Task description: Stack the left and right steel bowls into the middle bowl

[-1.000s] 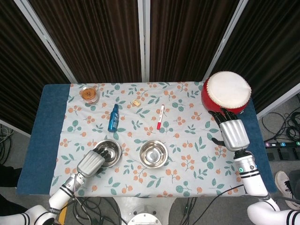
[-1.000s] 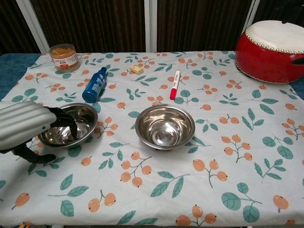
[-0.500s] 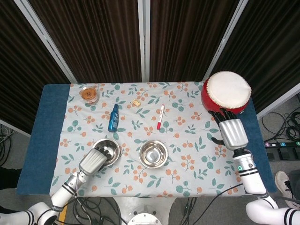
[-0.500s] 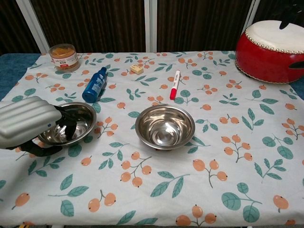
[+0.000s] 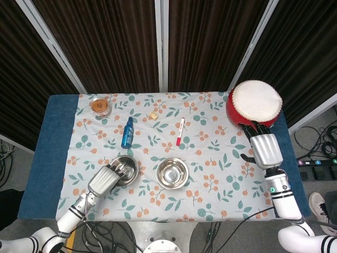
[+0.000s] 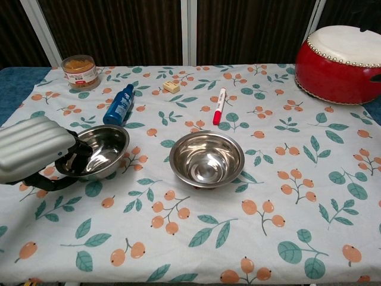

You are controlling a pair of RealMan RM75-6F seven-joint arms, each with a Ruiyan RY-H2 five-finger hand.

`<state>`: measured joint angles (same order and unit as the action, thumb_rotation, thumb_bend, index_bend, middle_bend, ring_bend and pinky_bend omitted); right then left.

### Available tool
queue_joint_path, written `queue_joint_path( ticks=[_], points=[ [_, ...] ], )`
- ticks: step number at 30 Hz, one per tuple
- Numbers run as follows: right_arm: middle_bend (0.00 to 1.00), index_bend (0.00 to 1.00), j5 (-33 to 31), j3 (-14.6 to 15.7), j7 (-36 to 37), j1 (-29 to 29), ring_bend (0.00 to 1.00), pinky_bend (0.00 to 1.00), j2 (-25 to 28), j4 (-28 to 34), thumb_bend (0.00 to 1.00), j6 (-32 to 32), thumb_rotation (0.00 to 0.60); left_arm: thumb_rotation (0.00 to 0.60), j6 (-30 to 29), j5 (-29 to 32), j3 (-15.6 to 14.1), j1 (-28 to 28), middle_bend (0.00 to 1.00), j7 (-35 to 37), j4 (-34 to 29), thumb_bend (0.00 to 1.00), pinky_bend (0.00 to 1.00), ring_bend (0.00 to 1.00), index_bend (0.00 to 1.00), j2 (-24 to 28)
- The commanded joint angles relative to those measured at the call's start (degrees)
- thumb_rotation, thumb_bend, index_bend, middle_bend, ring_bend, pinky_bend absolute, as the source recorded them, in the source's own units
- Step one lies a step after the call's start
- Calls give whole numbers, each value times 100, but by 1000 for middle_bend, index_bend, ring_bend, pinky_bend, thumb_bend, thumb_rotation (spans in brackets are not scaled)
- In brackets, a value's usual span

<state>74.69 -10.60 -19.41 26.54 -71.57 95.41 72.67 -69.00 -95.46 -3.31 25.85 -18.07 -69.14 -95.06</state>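
At the near-left rim, fingers (image 6: 76, 156): dark, hooked over the near edge of the left bowl (image 6: 98, 151), pinching it against the thumb beneath.
Left hand (image 6: 33, 149): holding that bowl; in the head view at (image 5: 103, 181), just beside the bowl (image 5: 124, 168).
Left bowl's attitude: tipped, far rim raised, seemingly coming off the counter (image 6: 250, 238); cannot tell whether the base is fully clear.
Right hand (image 5: 265, 149): near the red drum (image 5: 255, 103), holding nothing visible; fingers mostly hidden by the hand's back, spread cannot tell.
Middle bowl (image 6: 206, 158): upright on the floral cloth, apart from the left bowl, nothing inside.
Right bowl: not found in either view.
Step in hand: lifting the left bowl, judged as the start of the only stacking.
Next move calls for: carrying rightward, levelling over the middle bowl, lowering to nest, then letting go.
Changed since a second ago: bowl flat then, now tilted and shifted toward the middle; right hand slightly nearer.
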Motion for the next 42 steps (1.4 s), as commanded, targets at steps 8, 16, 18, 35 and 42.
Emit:
queue_joint_path(
  ticks=[8, 16, 18, 35, 42],
  points=[
    [291, 170, 76, -74, 99, -64, 130, 224, 73, 107, 0, 175, 600, 600, -167, -140, 136, 135, 667, -143, -425, 379, 634, 560, 678, 158],
    [300, 170, 69, -299, 348, -112, 130, 224, 181, 235, 0, 403, 600, 600, -47, -377, 370, 534, 672, -385, -1241, 380, 637, 565, 681, 158],
    [301, 170, 67, -330, 400, -128, 130, 224, 209, 278, 0, 438, 600, 600, -9, -434, 439, 640, 672, -458, -1326, 380, 637, 565, 682, 85],
    [322, 170, 375, -488, 592, -322, 130, 191, 374, 630, 0, 983, 600, 600, 623, -106, 804, 1268, 673, -901, -456, 380, 638, 565, 683, -1047],
    [322, 170, 362, -510, 695, -370, 130, 191, 426, 611, 0, 1003, 600, 600, 619, -95, 758, 1373, 659, -838, -193, 358, 623, 554, 636, -1206]
  ],
)
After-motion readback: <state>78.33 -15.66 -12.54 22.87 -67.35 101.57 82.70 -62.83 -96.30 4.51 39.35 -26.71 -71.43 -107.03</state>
